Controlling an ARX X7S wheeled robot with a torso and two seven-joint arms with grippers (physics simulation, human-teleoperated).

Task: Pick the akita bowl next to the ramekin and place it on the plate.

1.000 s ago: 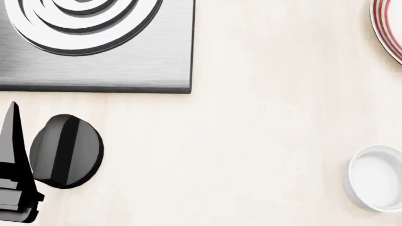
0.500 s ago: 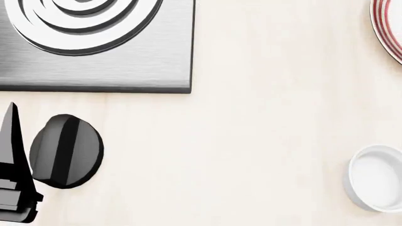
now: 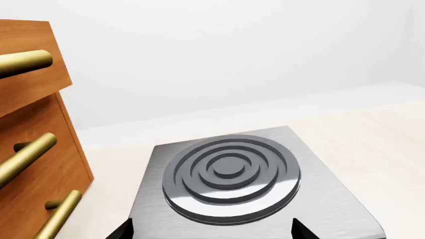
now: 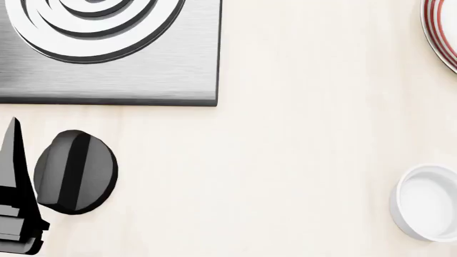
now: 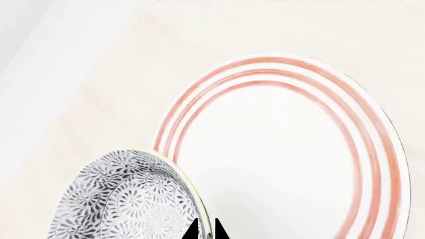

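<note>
Little has moved since a second ago. My right gripper [image 5: 205,230] pinches the akita bowl [image 5: 129,199] rim at lower left, over the plate [image 5: 292,149]; left jaws' state unclear.

Speckled akita bowl [image 5: 126,199] beside red-ringed plate [image 5: 279,149]

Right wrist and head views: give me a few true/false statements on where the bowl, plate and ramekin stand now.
1. The right gripper pinches the akita bowl at its rim. True.
2. The plate has blue rings. False: the rings are red.
3. In the head view the ramekin holds food. False: it looks empty.
4. The bowl shows a grey-and-white floral pattern. True.
5. In the head view the ramekin sits on the burner plate. False: it sits on the counter, far from it.
</note>
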